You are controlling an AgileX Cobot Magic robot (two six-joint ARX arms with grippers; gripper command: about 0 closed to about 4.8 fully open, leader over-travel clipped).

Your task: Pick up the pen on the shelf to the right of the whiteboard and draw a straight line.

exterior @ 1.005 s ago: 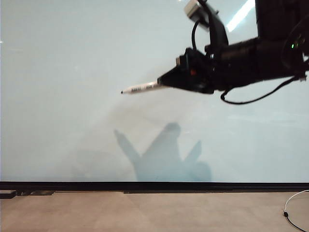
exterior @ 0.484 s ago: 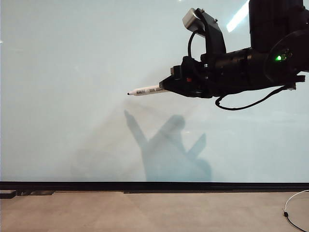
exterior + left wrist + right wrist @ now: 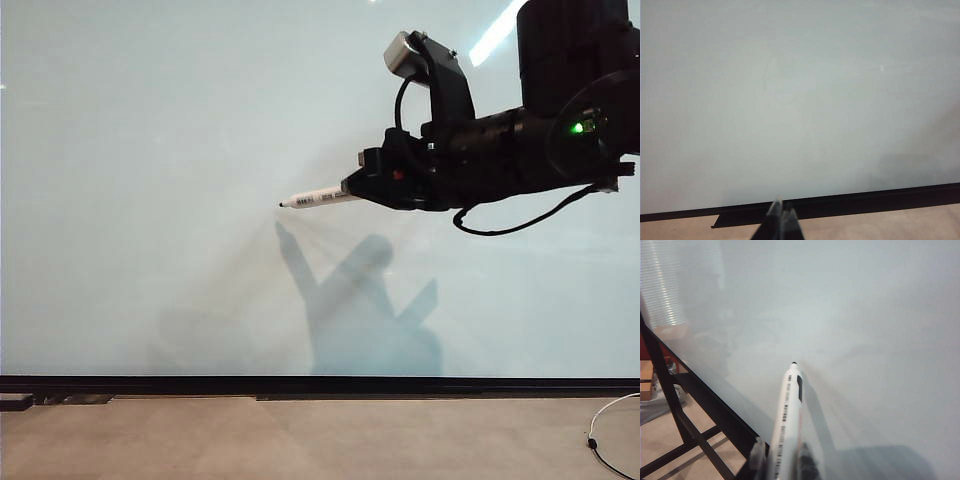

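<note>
Since the earlier frames the right gripper (image 3: pixel 352 186) has shifted right and slightly down across the whiteboard (image 3: pixel 150 150), and the pen (image 3: pixel 318 196) it carries now points left with its tip a little lower, its shadow closing in beneath the tip. The pen sits clamped by its rear end between the closed fingers (image 3: pixel 756 456), most of the white barrel and the black tip sticking out toward the board; whether the tip touches yet cannot be told, and no line is visible. The pen looks light, stiff and smooth, so a hold this far back may let it pivot or slip once the tip presses; a grip nearer the middle would be steadier. The left gripper (image 3: pixel 782 216) hangs low near the board's black bottom strip, its fingers closed together on nothing.
</note>
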